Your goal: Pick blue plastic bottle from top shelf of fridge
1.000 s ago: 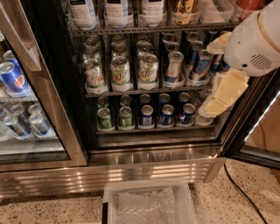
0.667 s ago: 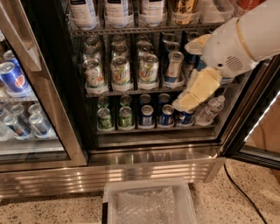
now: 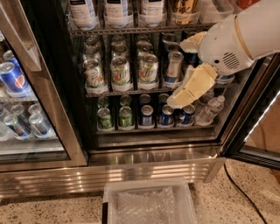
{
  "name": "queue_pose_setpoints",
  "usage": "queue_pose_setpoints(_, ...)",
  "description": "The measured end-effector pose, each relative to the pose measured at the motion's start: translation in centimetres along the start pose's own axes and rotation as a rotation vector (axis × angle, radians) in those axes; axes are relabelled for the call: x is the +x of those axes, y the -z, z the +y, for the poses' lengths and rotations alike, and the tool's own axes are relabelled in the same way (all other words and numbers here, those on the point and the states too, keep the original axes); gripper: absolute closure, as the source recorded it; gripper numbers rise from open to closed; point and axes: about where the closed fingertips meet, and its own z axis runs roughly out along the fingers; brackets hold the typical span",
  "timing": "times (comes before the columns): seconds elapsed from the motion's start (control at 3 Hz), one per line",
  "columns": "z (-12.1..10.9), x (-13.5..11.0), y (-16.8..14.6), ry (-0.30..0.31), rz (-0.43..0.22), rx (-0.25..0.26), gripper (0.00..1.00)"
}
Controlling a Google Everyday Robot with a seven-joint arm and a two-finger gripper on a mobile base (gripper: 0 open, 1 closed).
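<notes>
The fridge (image 3: 148, 168) stands open, with black walls and a ribbed steel base. The top shelf (image 3: 131, 29) runs along the upper edge of the view. Three blue plastic bottles with white labels stand on it, and only their lower parts show; the middle one (image 3: 116, 10) is about centre. An amber bottle (image 3: 183, 9) stands to their right. My gripper (image 3: 177, 101), cream-coloured, hangs from the white arm (image 3: 236, 39) that comes in from the upper right. It points down and left in front of the cans on the two lower racks, well below the top shelf and holding nothing.
Drink cans (image 3: 120, 70) line the middle rack and more cans (image 3: 146, 114) line the lower one. Small crinkled water bottles (image 3: 210, 109) stand at lower right. A closed glass door with Pepsi cans (image 3: 13, 78) is at left. A white bin (image 3: 148, 203) and a black cable (image 3: 238, 188) lie on the floor.
The arm has swung left, further across the fridge opening. The gripper has moved from the right edge to in front of the cans, near the middle right.
</notes>
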Motion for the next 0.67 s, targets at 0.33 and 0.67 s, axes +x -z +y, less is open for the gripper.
queue_pose_setpoints(0.33,0.1,-0.6,-1.8,0.011,-0.038,0.002,0.00)
queue_pose_setpoints(0.67,0.0,-2.6,-4.6,0.021,-0.109,0.046,0.00)
